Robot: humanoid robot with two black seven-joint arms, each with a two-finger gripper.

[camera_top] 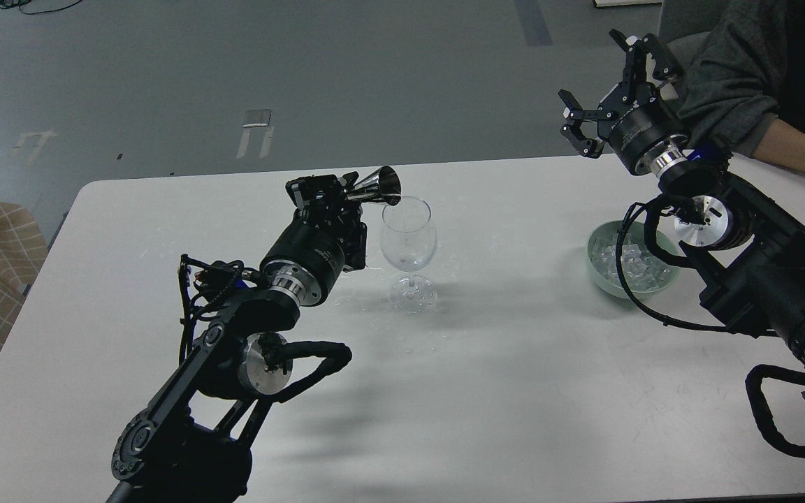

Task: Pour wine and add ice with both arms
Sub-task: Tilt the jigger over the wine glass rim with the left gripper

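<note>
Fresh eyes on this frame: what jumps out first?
The left pincer tipping a metal jigger over the rim of the stemmed glass at mid-table. Next, the right pincer, open and raised high above the green bowl of ice, beside a person's grey-sleeved arm.

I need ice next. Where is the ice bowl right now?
In the head view the bowl sits on the table's right side, right of the wine glass, partly hidden behind the right arm.
</note>
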